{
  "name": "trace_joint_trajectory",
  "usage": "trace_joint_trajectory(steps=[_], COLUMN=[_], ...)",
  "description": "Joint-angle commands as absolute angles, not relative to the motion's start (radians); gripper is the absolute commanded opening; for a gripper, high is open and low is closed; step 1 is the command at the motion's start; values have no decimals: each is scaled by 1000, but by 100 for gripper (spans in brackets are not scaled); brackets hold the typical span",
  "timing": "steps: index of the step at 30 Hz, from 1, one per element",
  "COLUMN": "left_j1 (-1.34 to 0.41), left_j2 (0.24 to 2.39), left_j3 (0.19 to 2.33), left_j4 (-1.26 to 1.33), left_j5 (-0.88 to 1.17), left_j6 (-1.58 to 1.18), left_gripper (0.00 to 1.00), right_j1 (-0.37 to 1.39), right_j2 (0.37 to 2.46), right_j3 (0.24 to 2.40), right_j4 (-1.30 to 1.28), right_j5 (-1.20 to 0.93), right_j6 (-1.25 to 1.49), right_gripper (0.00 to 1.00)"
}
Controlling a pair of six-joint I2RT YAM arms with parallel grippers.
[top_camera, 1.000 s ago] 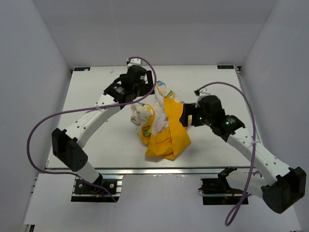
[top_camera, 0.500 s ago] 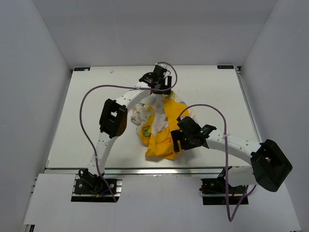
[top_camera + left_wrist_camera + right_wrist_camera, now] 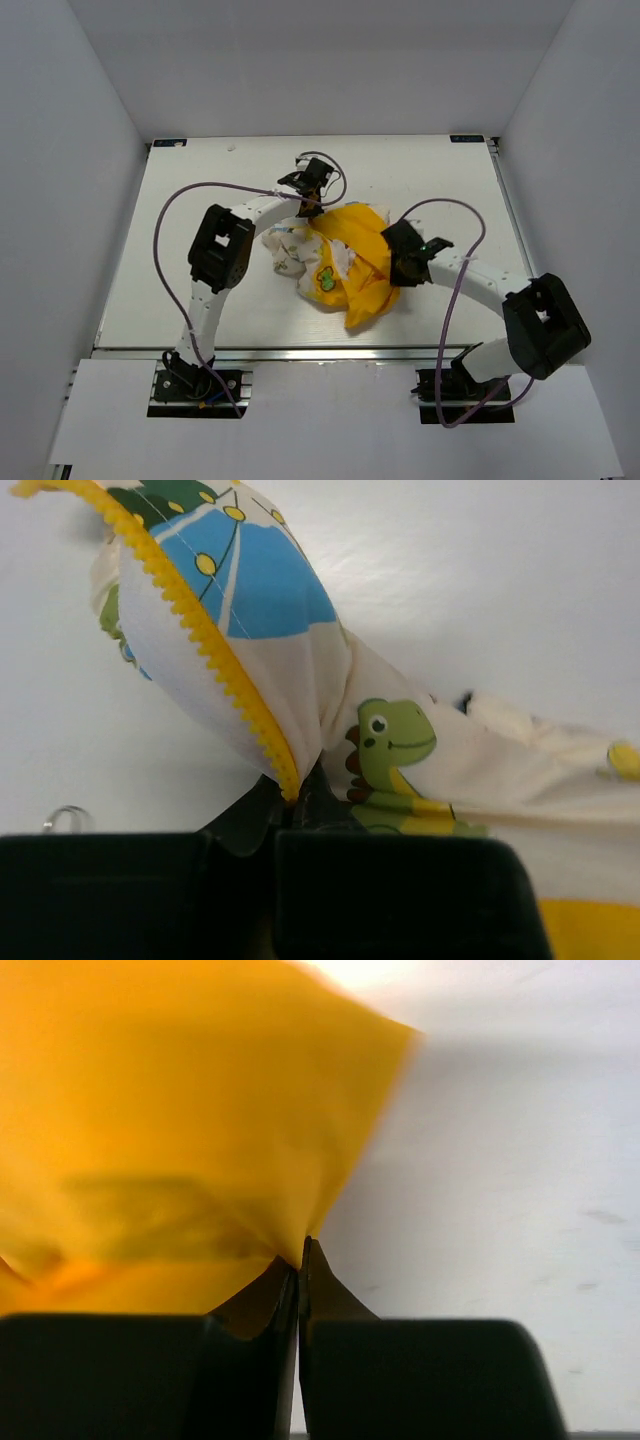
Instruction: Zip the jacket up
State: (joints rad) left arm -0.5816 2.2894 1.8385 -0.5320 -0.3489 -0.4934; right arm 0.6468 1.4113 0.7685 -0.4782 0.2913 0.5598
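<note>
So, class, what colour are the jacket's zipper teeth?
Yellow; the zipper teeth show best in the left wrist view.

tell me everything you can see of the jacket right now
The small cream-white thin-fabric jacket with cartoon prints and yellow-orange lining lies crumpled in a heap on the white table, lining largely outward. A green dinosaur print shows on the cream side. Its yellow toothed zip edge stands unjoined. The left gripper pinches the fabric at that edge; the right gripper pinches the orange lining.
</note>
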Motion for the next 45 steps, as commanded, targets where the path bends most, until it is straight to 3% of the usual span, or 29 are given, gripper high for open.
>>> trace_joint_trajectory(steps=[1,4,9,12,13,14,15,16,17,19,21,24,30,35,41,45], left_j1=[-568,-568,-568,-578,-580,-580,-583,-586,-591,-594,-594,-594,-594,-594,-597,-597], left_j2=[2048,1858,1575,1472,1451,1434,1398,1376,1352,1272,1224,1175,1428,1751,2044,2164], left_j3=[1647,1427,1105,1043,1040,1040,1043,1043,1042,1040,1072,1101,1314,1535,1826,1881], left_j4=[-580,-588,-502,-486,-506,-521,-540,-572,-584,-614,-630,-583,-448,-364,-509,-535], left_j5=[-491,-462,-219,-117,-98,-81,-54,-48,-40,-9,-9,-44,-2,256,442,502], left_j6=[-607,-690,-721,-704,-693,-669,-654,-641,-606,-566,-513,-427,-200,64,199,201], left_gripper=[0,0,2,20,30,55,60,66,84,98,98,98,98,98,98,98], right_j1=[519,424,339,324,324,325,325,324,324,324,324,324,321,321,319,318], right_j2=[1397,1440,1577,1673,1696,1715,1718,1706,1688,1609,1514,1370,1122,977,975,1041], right_j3=[897,1035,1225,1366,1465,1500,1511,1503,1461,1401,1315,1162,883,658,505,482], right_j4=[-538,-546,-416,-400,-449,-515,-523,-523,-512,-499,-517,-517,-537,-416,-137,26], right_j5=[445,465,350,244,218,216,222,239,248,256,255,186,112,-32,-21,45], right_j6=[543,456,240,172,167,170,182,189,198,227,273,376,546,687,765,770], right_gripper=[0,0,0,0,10,17,22,33,39,59,77,89,89,89,89,89])
